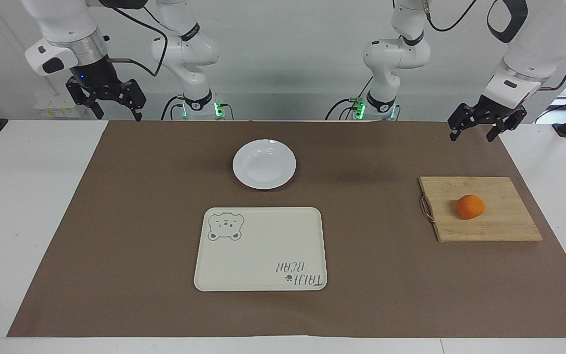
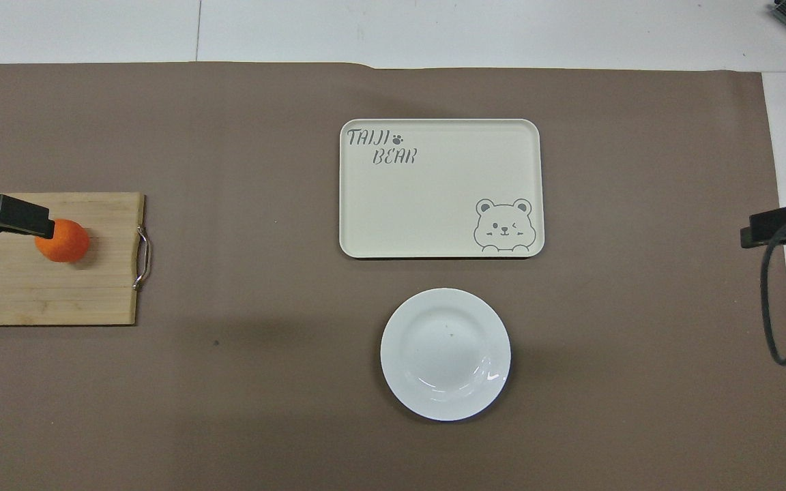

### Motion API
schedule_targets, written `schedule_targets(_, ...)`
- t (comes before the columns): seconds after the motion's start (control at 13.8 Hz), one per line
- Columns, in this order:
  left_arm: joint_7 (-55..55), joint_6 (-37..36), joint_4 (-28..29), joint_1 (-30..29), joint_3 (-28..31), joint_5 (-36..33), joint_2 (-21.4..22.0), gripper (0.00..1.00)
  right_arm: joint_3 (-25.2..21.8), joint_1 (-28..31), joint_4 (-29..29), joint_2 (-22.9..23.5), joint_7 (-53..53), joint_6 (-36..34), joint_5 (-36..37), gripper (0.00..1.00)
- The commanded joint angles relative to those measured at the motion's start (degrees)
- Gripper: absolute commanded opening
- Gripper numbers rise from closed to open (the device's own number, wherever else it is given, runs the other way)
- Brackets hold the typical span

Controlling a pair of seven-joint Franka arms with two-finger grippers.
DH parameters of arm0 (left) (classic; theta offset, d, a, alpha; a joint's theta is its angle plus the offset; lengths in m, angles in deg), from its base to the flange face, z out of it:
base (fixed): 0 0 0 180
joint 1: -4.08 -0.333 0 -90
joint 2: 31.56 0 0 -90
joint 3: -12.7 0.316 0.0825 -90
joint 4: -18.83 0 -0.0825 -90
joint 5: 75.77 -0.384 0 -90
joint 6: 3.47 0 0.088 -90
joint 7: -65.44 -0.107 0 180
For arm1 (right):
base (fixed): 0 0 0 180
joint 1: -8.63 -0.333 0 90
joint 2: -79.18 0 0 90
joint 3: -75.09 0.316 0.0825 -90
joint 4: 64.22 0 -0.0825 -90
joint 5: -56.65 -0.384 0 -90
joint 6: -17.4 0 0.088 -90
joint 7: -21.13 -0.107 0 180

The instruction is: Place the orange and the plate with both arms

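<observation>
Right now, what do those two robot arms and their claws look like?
Both arms are glossy white, made of rounded jointed segments with black rings at the joints and green lights at the bases. Loose black cables run along them. The right gripper and left gripper are black, angular two-finger claws; the right sits below a silver collar.

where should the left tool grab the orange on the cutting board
Take the orange across its widest middle, coming straight down from above. It is small and round, sits alone on the flat cutting board, and nothing crowds it. The open left tool could probably straddle it.
</observation>
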Motion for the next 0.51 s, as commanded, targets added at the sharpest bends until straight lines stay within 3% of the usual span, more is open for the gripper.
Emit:
schedule_targets(0.0, -1.1, -2.7, 0.3, 0.4, 0.3, -0.3, 0.8, 1.00, -0.4, -0.3, 1.2, -0.9, 0.9, 0.6, 0.4, 1.00)
schedule_targets(0.43, -0.6, -2.2, -0.2, 0.1, 0.2, -0.3, 0.8, 1.00, -0.4, -0.3, 1.2, -0.9, 0.9, 0.6, 0.4, 1.00)
